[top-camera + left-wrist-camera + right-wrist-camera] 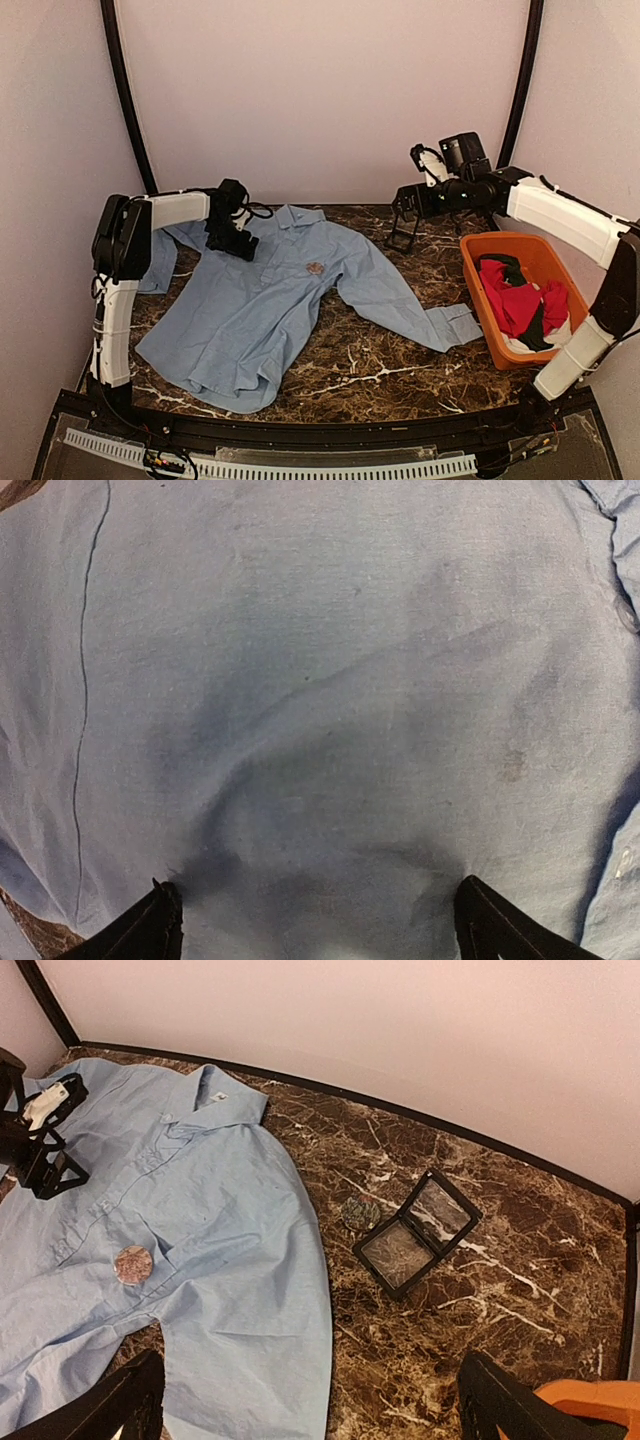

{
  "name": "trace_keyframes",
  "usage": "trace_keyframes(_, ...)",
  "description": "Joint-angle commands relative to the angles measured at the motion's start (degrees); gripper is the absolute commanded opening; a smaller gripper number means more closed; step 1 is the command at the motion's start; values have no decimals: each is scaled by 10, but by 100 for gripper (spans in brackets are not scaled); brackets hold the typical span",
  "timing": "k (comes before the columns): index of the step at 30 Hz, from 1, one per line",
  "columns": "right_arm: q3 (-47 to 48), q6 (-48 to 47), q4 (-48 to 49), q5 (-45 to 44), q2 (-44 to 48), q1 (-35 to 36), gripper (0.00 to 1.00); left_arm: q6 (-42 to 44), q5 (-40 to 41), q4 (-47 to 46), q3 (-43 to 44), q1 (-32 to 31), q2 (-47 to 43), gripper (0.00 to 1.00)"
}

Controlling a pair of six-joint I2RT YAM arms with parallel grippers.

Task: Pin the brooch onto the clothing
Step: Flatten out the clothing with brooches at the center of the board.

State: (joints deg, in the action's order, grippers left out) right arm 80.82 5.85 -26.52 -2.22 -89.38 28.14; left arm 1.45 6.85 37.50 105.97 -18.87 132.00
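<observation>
The clothing [250,320], a light blue shirt, lies spread flat on the marble table, collar toward the back. A round pinkish brooch [315,267] rests on its chest, also in the right wrist view as brooch [133,1264]. My left gripper [232,238] hovers low over the shirt near the shoulder, open. Its view is filled with shirt cloth [320,700], and only flat cloth lies between the spread fingertips [162,920]. My right gripper [405,228] hangs open above the bare table, right of the shirt, holding nothing; its fingertips [485,1395] frame the sleeve edge and marble.
An open black case [418,1232] lies on the marble right of the shirt, with a small round patterned disc [360,1213] beside it. An orange basket [480,290] holding a red garment [520,300] stands at the right. Walls close in behind.
</observation>
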Motion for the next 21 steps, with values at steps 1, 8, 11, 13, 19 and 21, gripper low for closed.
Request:
trace_keyframes(1,-5,2,25,-21,-2,8,99,-5,9,33,-95,25,-8,94)
trace_keyframes(8,22,-20,38,-105,-32,48,99,-64,-39,-40,-150,24,-156,97)
trace_keyframes(11,31,-4,49,-55,-68,32,99,-73,-35,-88,-171,24,-226,99)
trace_keyframes(13,85,-14,23,1,-113,20,99,-74,-43,-97,-156,24,-258,99)
trace_keyframes(19,304,-77,-99,7,-282,18,99,-68,-56,-100,-80,-30,-276,99)
trace_keyframes(21,380,-90,-138,18,-340,13,98,-61,-43,-92,-66,-62,-277,99)
